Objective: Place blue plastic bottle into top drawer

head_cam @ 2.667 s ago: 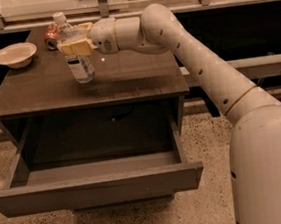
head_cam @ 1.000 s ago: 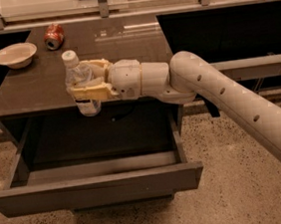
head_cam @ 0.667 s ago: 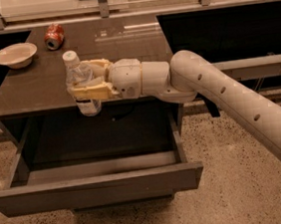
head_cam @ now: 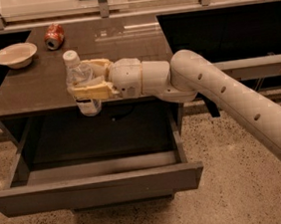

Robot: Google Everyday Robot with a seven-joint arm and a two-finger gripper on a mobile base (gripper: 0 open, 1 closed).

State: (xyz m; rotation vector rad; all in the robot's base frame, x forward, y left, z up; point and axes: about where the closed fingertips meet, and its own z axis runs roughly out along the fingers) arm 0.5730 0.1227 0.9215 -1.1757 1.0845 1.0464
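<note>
My gripper is shut on the blue plastic bottle, a small clear bottle with a white cap and a white label. It holds the bottle upright in the air at the front edge of the dark brown table, above the back left part of the top drawer. The grey drawer is pulled out wide open below, and what shows of its inside is bare. The white arm reaches in from the right.
A crushed red soda can and a white bowl sit at the back left of the table. A railing runs behind the table. Speckled floor lies in front of and to the right of the drawer.
The bottle was lifted off the table's back left and carried forward to the front edge. In the last second it has stayed still over the drawer.
</note>
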